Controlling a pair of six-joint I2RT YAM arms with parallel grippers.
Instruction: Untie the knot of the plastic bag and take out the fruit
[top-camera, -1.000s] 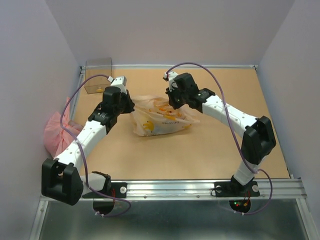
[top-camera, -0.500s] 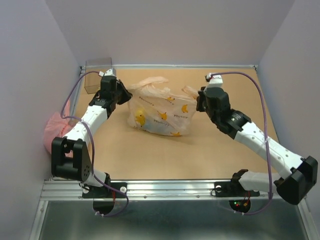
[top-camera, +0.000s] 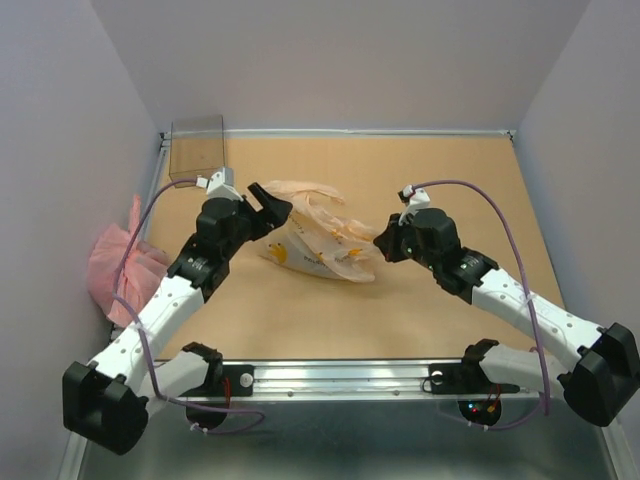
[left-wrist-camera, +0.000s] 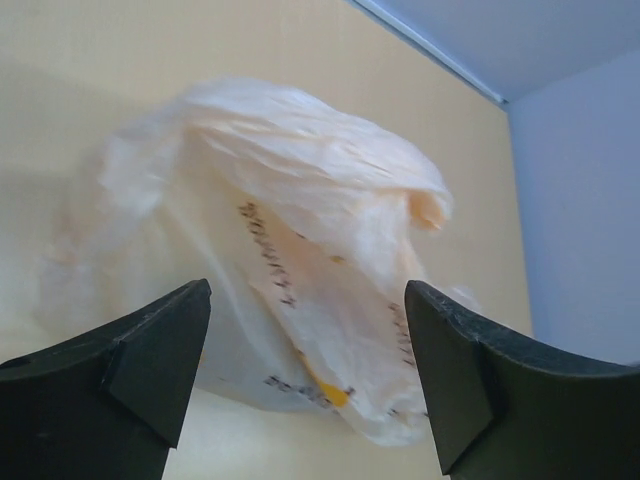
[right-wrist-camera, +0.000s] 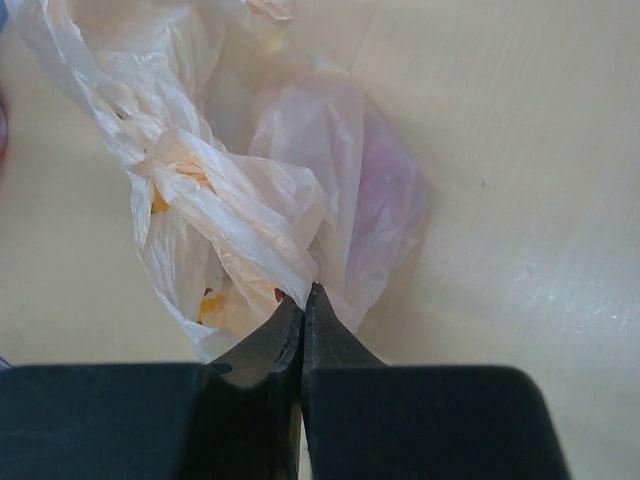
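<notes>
Plastic bag (top-camera: 322, 248): mid table (top-camera: 450, 170), slumped betw. both arms, crinkly ears spread to far side.
Knot (right-wrist-camera: 185, 170): twisted bunch of film, far-left of R tips; tied or loose, can't tell.
L pincer (top-camera: 270, 203): wide open at bag's far-left end; bag just ahead of fingers, no contact seen.
R pincer (right-wrist-camera: 303, 292): closed tight, tips nipping thin film at bag's right edge.
Pink bag (top-camera: 118, 262): by left wall, well apart.
Clear box (top-camera: 197, 150): far-left corner.
</notes>
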